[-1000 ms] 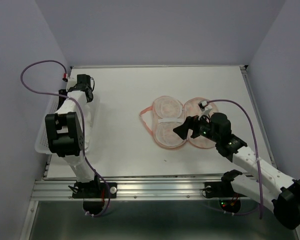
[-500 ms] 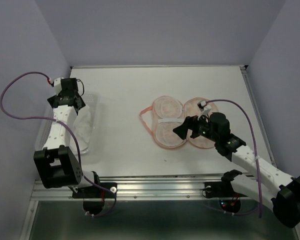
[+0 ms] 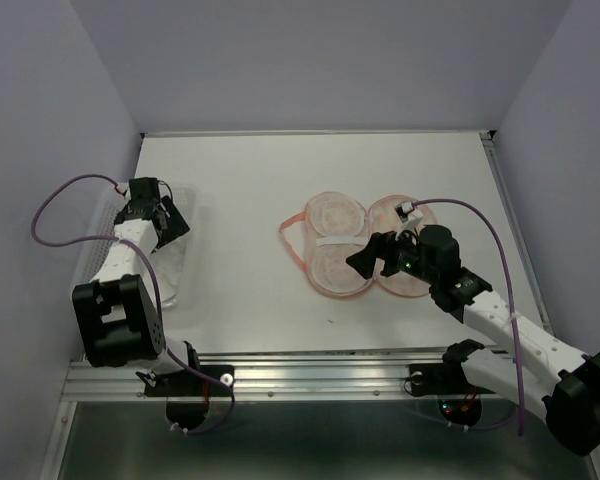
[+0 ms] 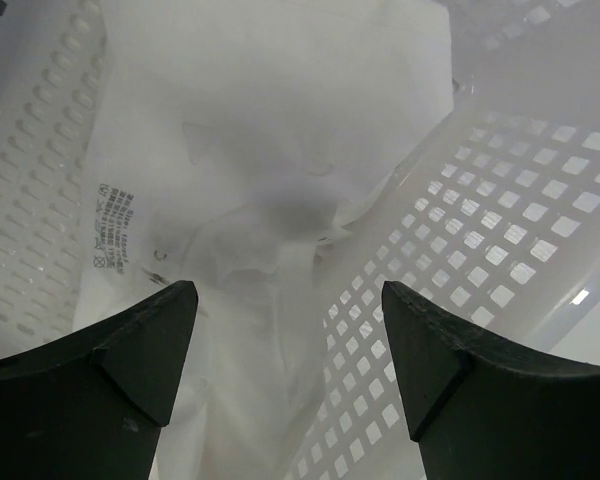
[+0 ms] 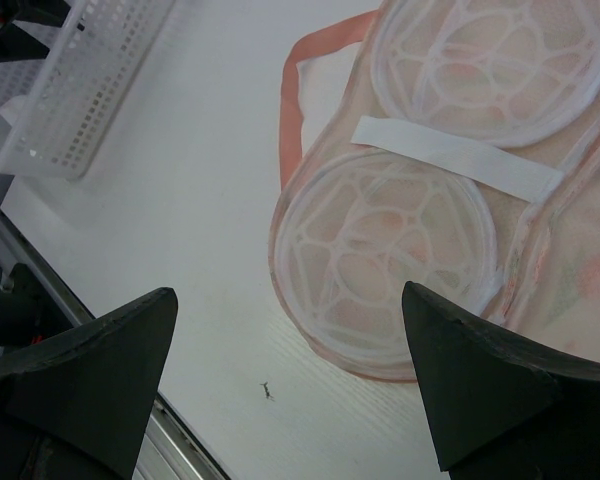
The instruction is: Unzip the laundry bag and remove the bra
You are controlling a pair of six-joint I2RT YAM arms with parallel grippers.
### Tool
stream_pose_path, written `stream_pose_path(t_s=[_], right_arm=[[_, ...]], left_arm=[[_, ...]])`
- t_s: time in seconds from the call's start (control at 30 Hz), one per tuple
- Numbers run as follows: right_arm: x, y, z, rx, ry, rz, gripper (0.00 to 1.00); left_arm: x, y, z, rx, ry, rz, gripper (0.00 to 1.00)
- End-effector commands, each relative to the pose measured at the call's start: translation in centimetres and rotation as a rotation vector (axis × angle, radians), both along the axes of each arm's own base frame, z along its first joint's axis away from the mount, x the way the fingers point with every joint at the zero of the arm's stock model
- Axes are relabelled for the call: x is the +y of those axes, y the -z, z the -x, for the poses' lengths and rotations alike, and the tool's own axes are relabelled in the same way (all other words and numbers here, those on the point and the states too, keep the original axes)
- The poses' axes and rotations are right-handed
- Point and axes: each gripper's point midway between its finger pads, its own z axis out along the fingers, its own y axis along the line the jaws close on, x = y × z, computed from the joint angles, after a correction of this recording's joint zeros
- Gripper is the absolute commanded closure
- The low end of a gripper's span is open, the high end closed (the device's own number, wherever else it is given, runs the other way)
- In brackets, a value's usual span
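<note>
Far left: left gripper [image 4: 287, 295] spread wide, gripping nothing, lowered into basket [image 4: 500, 200]. Bra [image 4: 270, 130] crumpled right beneath and ahead of the fingertips, pressed against the mesh wall on their right. Further right: right gripper [image 5: 288, 295] likewise wide open and empty, hovering over bag [image 5: 380, 260]. Bag opened out on table [image 5: 200, 200], directly under and ahead of the fingers, loop [image 5: 292, 90] ahead.

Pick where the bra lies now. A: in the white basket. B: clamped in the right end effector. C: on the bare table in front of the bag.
A: the left wrist view shows the bra lying inside the basket, below the open left end effector.
</note>
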Motion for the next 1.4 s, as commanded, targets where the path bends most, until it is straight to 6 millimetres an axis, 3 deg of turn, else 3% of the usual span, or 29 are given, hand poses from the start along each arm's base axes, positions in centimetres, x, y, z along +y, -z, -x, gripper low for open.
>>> stream_pose_path(t_s=[0.0, 0.2, 0.33, 0.43, 0.5, 0.67, 0.77, 0.9, 1.0, 1.1, 1.13, 1.2, 1.3, 1.37], right_arm=[[0.2, -1.2, -0.3, -0.047, -0.004, -0.008, 0.0], [0.2, -1.0, -0.3, -0.043, -0.003, -0.003, 0.0], [0.2, -0.9, -0.4, -0.041, 0.0, 0.001, 0.0], [0.2, -0.8, -0.4, -0.04, 0.0, 0.002, 0.0], [0.2, -0.7, -0.4, -0.038, 0.0, 0.002, 0.0], [0.3, -0.8, -0.5, -0.037, 0.0, 0.003, 0.0], [0.3, -0.8, -0.5, -0.038, -0.002, 0.002, 0.0], [0.3, -0.8, -0.5, -0.035, -0.003, 0.003, 0.0], [0.3, -0.7, -0.5, -0.034, -0.003, 0.008, 0.0], [0.2, -0.5, -0.6, -0.029, 0.002, 0.014, 0.0], [0.1, -0.4, -0.8, -0.03, 0.013, 0.022, 0.0], [-0.2, -0.2, -1.1, -0.019, 0.038, 0.035, 0.0], [-2.5, 0.4, -2.7, -0.002, 0.208, 0.08, 0.0], [-5.2, 1.0, -3.9, 0.006, 0.369, 0.151, 0.0]], left_arm=[[-0.2, 0.4, -0.1, -0.013, 0.012, 0.013, 0.14], [0.8, 3.3, 0.8, 0.104, -0.012, -0.054, 0.19], [1.7, 4.5, 1.4, 0.187, -0.029, -0.113, 0.31], [3.4, 3.7, 1.5, 0.212, -0.069, -0.2, 0.51], [4.0, 3.2, 1.4, 0.217, -0.079, -0.239, 0.59], [5.4, 0.5, 1.2, 0.213, -0.113, -0.369, 0.6], [5.1, -1.0, 0.4, 0.176, -0.097, -0.435, 0.61], [5.0, -0.3, 0.2, 0.207, -0.089, -0.437, 0.61], [5.2, -0.5, 0.3, 0.216, -0.106, -0.448, 0.57], [4.6, -1.7, 0.5, 0.18, -0.103, -0.414, 0.38], [4.4, -2.0, 0.3, 0.164, -0.102, -0.4, 0.26], [3.7, -3.3, 0.2, 0.121, -0.087, -0.362, 0.17], [2.5, -5.6, -0.4, 0.032, -0.051, -0.303, 0.09], [1.7, -8.3, -0.6, -0.061, -0.03, -0.272, 0.06]])
